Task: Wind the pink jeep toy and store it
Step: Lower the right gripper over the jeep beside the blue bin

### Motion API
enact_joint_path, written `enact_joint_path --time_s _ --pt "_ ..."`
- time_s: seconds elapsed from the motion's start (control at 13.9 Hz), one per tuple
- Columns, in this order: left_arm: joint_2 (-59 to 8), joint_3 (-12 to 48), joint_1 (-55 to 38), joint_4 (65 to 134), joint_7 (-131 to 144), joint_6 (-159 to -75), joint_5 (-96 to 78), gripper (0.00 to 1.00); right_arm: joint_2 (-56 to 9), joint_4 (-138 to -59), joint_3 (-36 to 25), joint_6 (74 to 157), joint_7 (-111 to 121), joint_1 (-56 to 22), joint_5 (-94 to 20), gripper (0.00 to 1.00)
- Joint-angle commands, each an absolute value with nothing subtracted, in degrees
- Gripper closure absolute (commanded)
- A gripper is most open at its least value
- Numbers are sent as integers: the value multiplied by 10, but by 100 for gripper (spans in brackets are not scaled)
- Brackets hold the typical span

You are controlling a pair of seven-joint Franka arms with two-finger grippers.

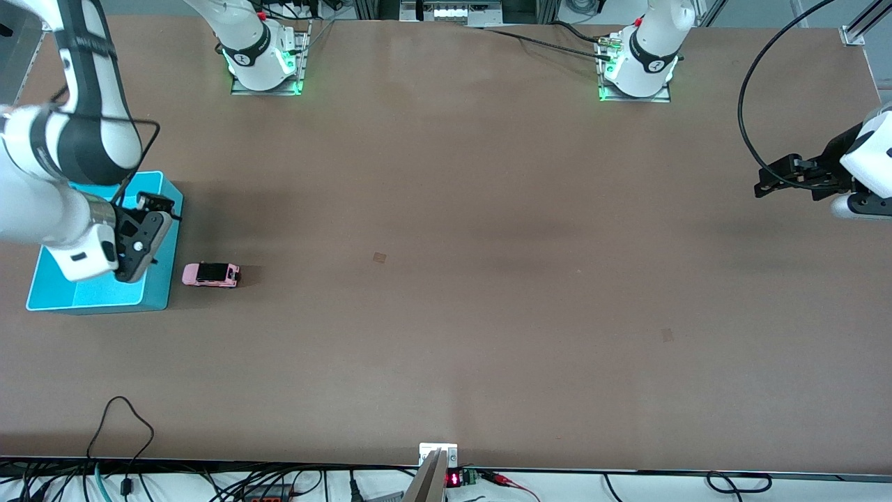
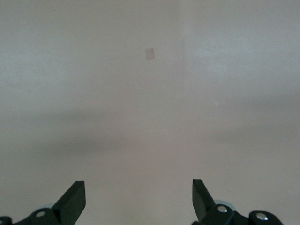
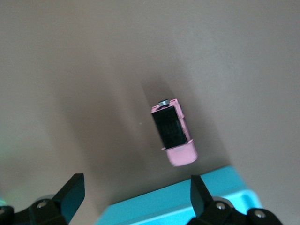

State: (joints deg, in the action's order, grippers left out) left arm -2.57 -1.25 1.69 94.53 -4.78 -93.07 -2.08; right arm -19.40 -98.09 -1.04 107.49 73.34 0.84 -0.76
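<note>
The pink jeep toy [image 1: 211,274] stands on its wheels on the brown table, just beside the cyan bin [image 1: 162,279], toward the right arm's end. My right gripper [image 1: 150,233] hangs open and empty over the bin's edge next to the jeep. In the right wrist view the jeep [image 3: 173,136] shows its black roof, with the bin's rim [image 3: 187,201] between the open fingers of the gripper [image 3: 136,194]. My left gripper [image 1: 773,178] waits open and empty over the left arm's end of the table; its wrist view [image 2: 138,197] shows only bare table.
A small square mark [image 1: 379,257] lies mid-table. Another faint mark lies nearer the front camera, and it also shows in the left wrist view [image 2: 149,53]. Cables run along the table's near edge [image 1: 125,432].
</note>
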Motion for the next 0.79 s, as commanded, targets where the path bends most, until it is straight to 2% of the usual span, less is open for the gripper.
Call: enact_joint_path --time_s 0.0,0.22,0.43,0.72 --pt "-14 0 10 947 -48 -929 2 0 -217 -1005 -5 1134 857 25 -8 0" --pt "-14 32 11 933 -47 -927 11 0 -236 -1038 -5 1187 901 27 -11 0" --pt "-14 35 11 933 -47 -926 11 0 -236 -1103 -5 1279 913 28 -11 0" --pt "-14 35 11 932 -47 -924 11 0 -247 -1145 -4 1358 918 29 -11 0"
